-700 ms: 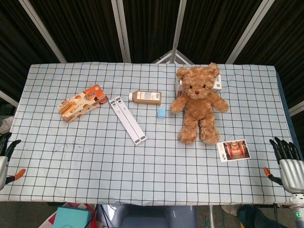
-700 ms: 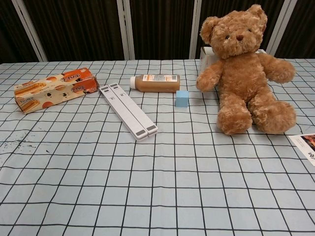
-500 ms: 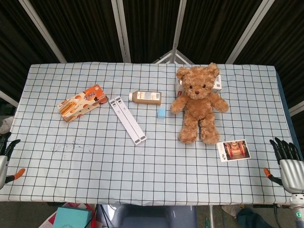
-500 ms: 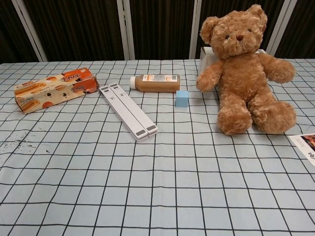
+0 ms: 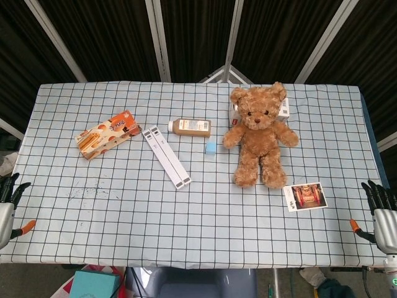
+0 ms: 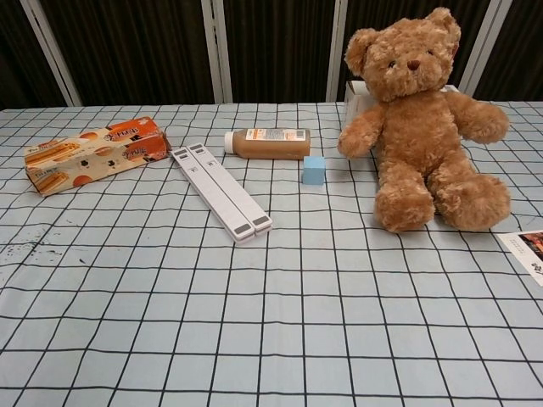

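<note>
The photo card [image 5: 304, 196] lies flat on the checked worktop [image 5: 205, 217], the thing nearest our right robot hand [image 5: 379, 214], which hangs off the worktop's near right corner, fingers spread and holding nothing. Just beyond the card sits the teddy bear [image 5: 259, 133], leaning against a white box [image 5: 284, 109] at its back. Further from that hand, toward the middle, we see a small blue cube [image 5: 210, 147], a brown bottle [image 5: 190, 127] lying on its side, and a pair of long white bars [image 5: 166, 157] laid slantwise.

Our left robot hand [image 5: 7, 208] waits off the opposite near corner, likewise released and empty; nearest to it, though well apart, is the orange snack box [image 5: 107, 134].

The chest view shows neither hand, only the goods on the cloth. As we judge it, nothing has been taken up: every item rests untouched, both hands stand clear of the worktop, and the whole of the handling is yet to be done.
</note>
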Tool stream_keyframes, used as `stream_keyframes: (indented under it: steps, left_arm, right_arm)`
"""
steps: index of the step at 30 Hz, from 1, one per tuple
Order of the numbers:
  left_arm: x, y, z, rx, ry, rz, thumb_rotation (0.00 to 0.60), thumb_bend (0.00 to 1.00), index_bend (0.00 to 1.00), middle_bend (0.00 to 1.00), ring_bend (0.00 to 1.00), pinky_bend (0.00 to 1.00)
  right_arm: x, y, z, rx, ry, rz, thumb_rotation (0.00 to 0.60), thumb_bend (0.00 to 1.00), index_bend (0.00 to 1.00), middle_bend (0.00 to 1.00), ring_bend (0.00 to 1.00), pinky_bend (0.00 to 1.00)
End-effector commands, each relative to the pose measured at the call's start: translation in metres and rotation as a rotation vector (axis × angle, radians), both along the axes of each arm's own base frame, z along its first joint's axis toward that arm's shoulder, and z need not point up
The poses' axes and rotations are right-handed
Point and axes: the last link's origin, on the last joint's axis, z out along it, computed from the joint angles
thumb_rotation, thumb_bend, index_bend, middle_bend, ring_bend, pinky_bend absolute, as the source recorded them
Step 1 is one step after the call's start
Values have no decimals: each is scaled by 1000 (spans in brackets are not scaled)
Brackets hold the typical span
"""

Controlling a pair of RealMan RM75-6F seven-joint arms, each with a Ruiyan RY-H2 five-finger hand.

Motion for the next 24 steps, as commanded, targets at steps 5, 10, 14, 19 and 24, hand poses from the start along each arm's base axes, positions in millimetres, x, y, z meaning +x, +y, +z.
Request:
stream_keyframes:
  steps: [5, 10, 14, 19, 24]
  left_arm:
    - [3, -4, 0, 6, 3, -11, 600, 243, 162, 0, 0, 30]
    - [-1, 2, 1, 4, 0, 7, 600, 243, 162, 0, 0, 30]
    - [-1, 4, 1, 4, 0, 12, 600, 243, 162, 0, 0, 30]
    - [-2, 5, 2, 18, 8, 20, 600, 243, 162, 0, 0, 30]
    - [-5, 7, 4, 36, 9, 38, 600, 243, 162, 0, 0, 30]
  right_arm:
    - [6, -6, -4, 10, -194, -7, 600, 287, 0, 52, 0, 0]
    - [18, -38, -7, 72, -387, -14, 600, 287, 0, 59, 19, 0]
    - [33, -78, -6, 104, -532, -32, 600, 287, 7, 91, 59, 0]
    - [47, -128, -7, 146, -557, -103, 600, 287, 7, 91, 63, 0]
    - [65, -167, -15, 168, -581, -163, 600, 286, 7, 91, 66, 0]
